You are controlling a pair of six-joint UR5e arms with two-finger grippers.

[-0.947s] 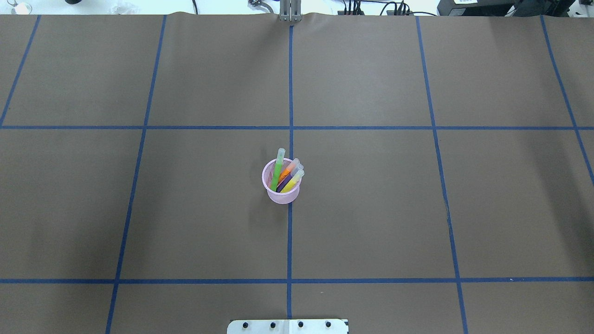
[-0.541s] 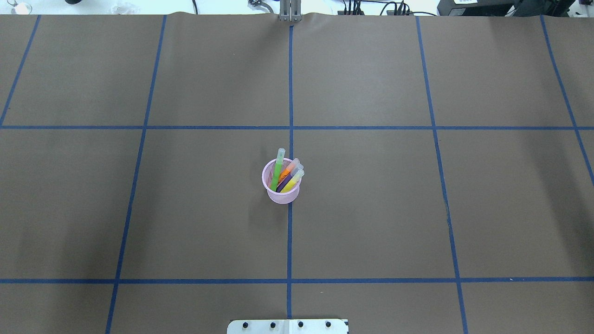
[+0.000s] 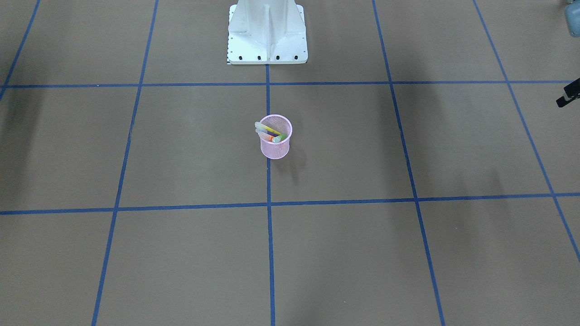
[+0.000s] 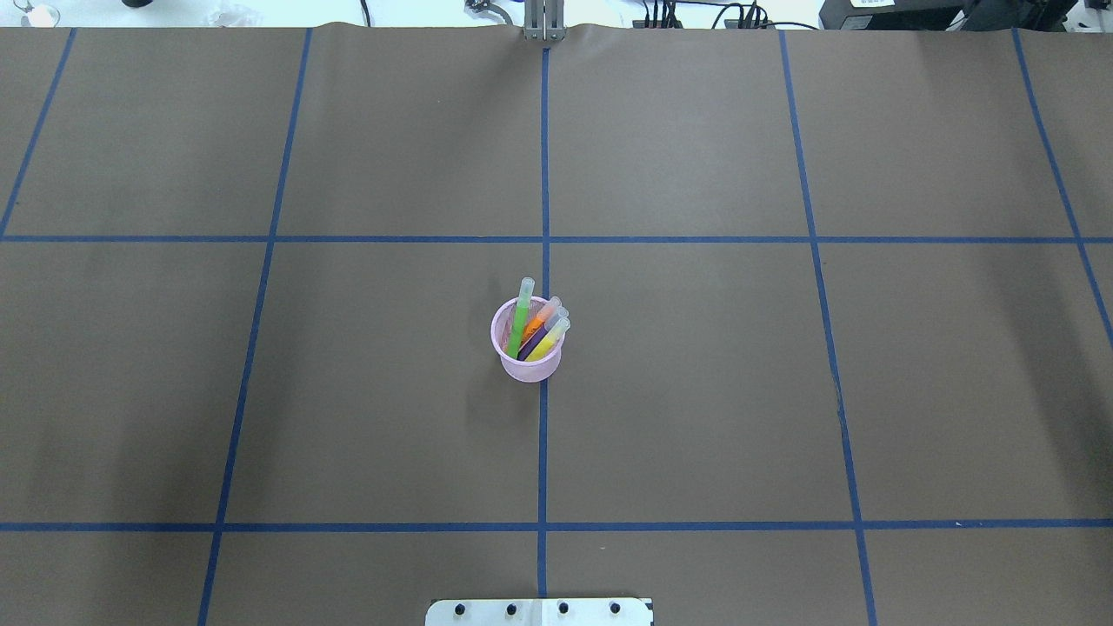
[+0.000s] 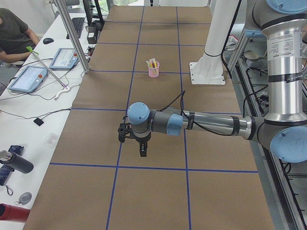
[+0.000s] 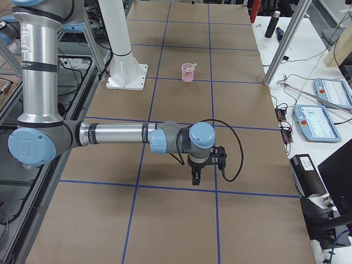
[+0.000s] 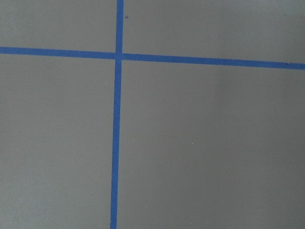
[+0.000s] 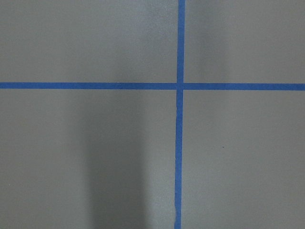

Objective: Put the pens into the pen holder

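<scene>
The pale pink mesh pen holder [image 4: 529, 369] stands upright at the table's middle on a blue tape line. The green pen [image 4: 521, 317], orange pen [image 4: 541, 315], purple pen [image 4: 533, 339] and yellow pen [image 4: 546, 344] all stand inside it, caps up. The holder also shows in the front view [image 3: 274, 149] and both side views [image 5: 153, 72] [image 6: 187, 75]. My left gripper [image 5: 142, 152] and right gripper [image 6: 195, 179] hang far from the holder, out toward the table's ends. They show only in the side views, and both are wide open.
The robot's white base [image 3: 267, 31] stands behind the holder. Brown paper with blue tape lines [image 4: 544, 174] covers the table. Both wrist views show only paper and a tape crossing [image 7: 117, 56] [image 8: 180, 86]. A side table with tablets [image 5: 29, 79] lies along the long side opposite the base.
</scene>
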